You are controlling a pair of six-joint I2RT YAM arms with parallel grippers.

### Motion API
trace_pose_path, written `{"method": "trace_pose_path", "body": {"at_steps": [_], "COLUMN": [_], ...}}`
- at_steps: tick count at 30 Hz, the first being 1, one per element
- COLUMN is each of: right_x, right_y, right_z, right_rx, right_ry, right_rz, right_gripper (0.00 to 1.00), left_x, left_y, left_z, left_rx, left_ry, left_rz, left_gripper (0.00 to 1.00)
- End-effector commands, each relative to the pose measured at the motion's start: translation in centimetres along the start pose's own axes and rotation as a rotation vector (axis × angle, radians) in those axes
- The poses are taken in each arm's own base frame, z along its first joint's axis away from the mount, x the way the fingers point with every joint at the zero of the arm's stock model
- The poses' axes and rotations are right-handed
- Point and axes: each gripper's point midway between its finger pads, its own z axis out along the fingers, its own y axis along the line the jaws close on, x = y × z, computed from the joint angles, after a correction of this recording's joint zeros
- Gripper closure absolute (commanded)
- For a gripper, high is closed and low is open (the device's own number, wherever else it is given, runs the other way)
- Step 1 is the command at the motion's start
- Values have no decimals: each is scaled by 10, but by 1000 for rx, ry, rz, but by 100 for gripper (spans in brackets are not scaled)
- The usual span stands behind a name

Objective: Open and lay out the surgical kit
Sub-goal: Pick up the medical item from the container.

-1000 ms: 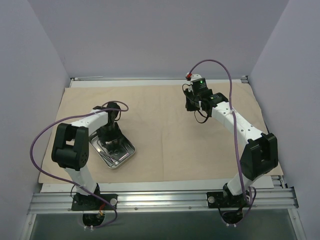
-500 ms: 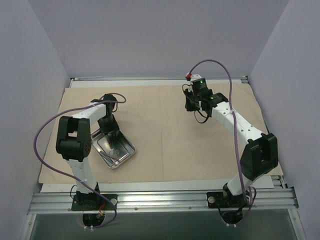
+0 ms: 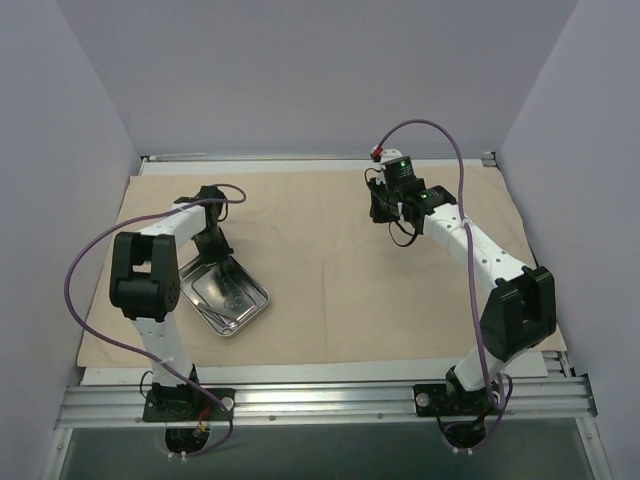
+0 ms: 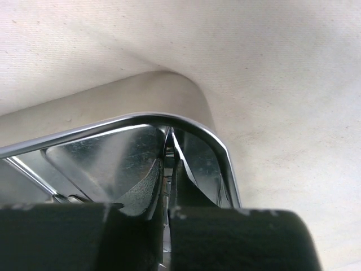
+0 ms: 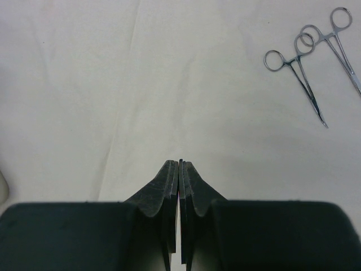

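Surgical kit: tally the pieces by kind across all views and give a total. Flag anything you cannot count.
Cloth: 1
Tray: 1
Forceps laid out on the cloth: 2
Instruments in the tray: too small to count
Total counted: 4

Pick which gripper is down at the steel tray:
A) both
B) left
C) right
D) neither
B: the left gripper is shut at a rounded corner of the steel tray, while the right gripper is shut above the cloth, with forceps lying off to one side.
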Motion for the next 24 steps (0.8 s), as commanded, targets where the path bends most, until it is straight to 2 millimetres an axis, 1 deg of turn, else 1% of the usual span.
{"method": "trace_pose_path", "body": {"at_steps": [1,3,4,6,7,8,11,12,13,15,16,18,19,20,21,22,23,24], "right_x": [-15,-14,-15,-16,-16,-17,-14,-12,-12,-12,-14,-14,-17,-19,-17,-18,-17,-16], "right_y": [9,16,18,28,32,40,52,60,65,78,90,105,120,128,136,152,161,172], "right_z": [-4,-1,1,4,6,6,14,18,19,22,19,19,14,12,12,5,3,-3], "right_rx": [-46,-65,-71,-88,-98,-112,-131,-159,-175,-229,-274,-330,-399,-438,-479,-576,-626,-680], "right_ry": [-43,-37,-40,-37,-34,-36,-19,-9,-8,-4,-10,-11,-17,-23,-12,-16,-18,-21], "right_rz": [-22,-30,-26,-35,-47,-63,-85,-96,-100,-119,-131,-150,-157,-154,-132,-127,-121,-120], "right_gripper": [100,100,100,100,100,100,100,100,100,97,95,89,87,82,79,77,71,68], "left_x": [-19,-21,-20,-19,-18,-17,-16,-16,-16,-14,-13,-9,-7,-6,-4,-2,0,1], "left_y": [13,13,14,14,14,15,16,15,15,15,16,13,13,12,11,12,11,11], "left_z": [-8,-21,-32,-42,-51,-54,-68,-71,-78,-83,-87,-93,-98,-101,-103,-108,-110,-113], "left_rx": [-22,-3,9,23,38,42,62,71,79,92,95,122,136,152,161,171,174,188], "left_ry": [-76,-97,-107,-118,-129,-130,-148,-152,-165,-166,-168,-161,-167,-167,-164,-167,-167,-166], "left_rz": [5,6,8,9,12,13,14,17,18,18,21,27,29,30,32,37,40,40], "left_gripper": [98,98,98,98,98,98,98,98,98,98,98,98,98,98,98,98,98,98]}}
